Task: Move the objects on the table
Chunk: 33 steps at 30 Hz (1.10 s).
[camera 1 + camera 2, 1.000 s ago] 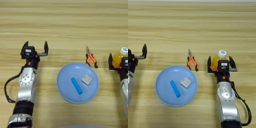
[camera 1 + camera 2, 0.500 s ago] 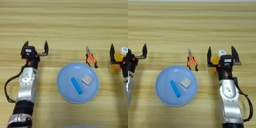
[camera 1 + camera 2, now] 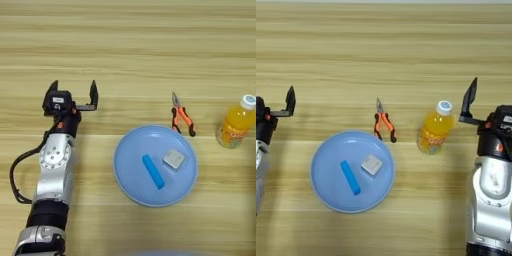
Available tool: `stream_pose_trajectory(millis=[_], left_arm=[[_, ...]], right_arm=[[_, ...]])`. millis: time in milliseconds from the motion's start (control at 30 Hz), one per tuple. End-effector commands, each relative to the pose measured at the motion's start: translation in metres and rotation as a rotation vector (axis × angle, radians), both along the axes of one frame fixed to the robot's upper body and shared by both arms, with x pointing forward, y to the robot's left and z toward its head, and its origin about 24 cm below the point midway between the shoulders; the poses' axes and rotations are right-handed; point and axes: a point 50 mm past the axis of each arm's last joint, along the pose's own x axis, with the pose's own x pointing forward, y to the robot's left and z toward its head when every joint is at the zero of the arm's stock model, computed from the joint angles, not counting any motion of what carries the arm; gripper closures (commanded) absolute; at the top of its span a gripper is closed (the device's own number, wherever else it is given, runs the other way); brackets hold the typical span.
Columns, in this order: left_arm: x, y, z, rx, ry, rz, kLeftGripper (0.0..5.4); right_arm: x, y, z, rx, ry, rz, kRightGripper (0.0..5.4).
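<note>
A small orange-drink bottle (image 3: 435, 131) with a white cap stands upright on the table (image 3: 386, 45), free of any gripper. A blue oblong bar (image 3: 152, 171) and a grey square block (image 3: 173, 159) lie side by side on the light-blue plate (image 3: 131, 175). My right gripper (image 3: 500, 102) is at the right edge, right of the bottle and apart from it. It is open, and only its left finger (image 3: 471, 96) shows. On the left, my left gripper (image 3: 73, 91) is open and holds nothing.
Orange-handled pliers (image 3: 181, 120) lie between the plate and the bottle, just beyond the plate's far rim. My left arm (image 3: 54, 170) stretches along the left side. My right arm (image 3: 491, 190) fills the lower right corner.
My right gripper, whose fingers stood around the bottle, has pulled away to the right. The bottle now stands alone. The left arm, plate, bar and block have not moved.
</note>
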Motion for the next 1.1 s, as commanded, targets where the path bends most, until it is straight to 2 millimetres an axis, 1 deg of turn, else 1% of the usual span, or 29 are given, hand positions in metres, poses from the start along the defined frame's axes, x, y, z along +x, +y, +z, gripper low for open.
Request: stream_pose_trajectory(millis=[33,200,267,367,500,633,733,833,1000,1100], left_arm=[[0.001,-0.001,0.002,0.009,-0.011,-0.002,0.0],[0.001,-0.001,0.002,0.009,-0.012,0.0,0.0],[0.0,-0.002,0.002,0.009,-0.012,-0.001,0.0],[0.0,-0.002,0.002,0.009,-0.012,-0.001,0.0],[0.0,-0.001,0.002,0.011,-0.01,-0.002,0.0],[-0.001,-0.005,0.004,0.021,-0.006,-0.033,0.0],[-0.002,-0.011,0.009,0.043,-0.004,-0.102,0.0],[-0.006,-0.02,0.015,0.064,0.012,-0.214,0.0],[-0.018,-0.036,0.022,0.082,0.067,-0.357,0.0],[-0.027,-0.049,0.023,0.092,0.102,-0.438,0.0]], right_arm=[[0.004,-0.011,-0.001,0.024,0.028,-0.052,0.04],[0.008,-0.023,-0.011,0.047,0.108,-0.096,0.04],[0.009,-0.03,-0.019,0.067,0.156,-0.115,0.04],[0.007,-0.037,-0.026,0.104,0.2,-0.126,0.04],[0.004,-0.041,-0.036,0.109,0.243,-0.13,0.04],[0.008,-0.04,-0.048,0.117,0.287,-0.116,0.04],[0.01,-0.039,-0.051,0.115,0.301,-0.107,0.04],[0.01,-0.039,-0.054,0.122,0.308,-0.105,0.04],[0.009,-0.038,-0.054,0.121,0.309,-0.103,0.04],[0.009,-0.038,-0.056,0.122,0.315,-0.102,0.04]])
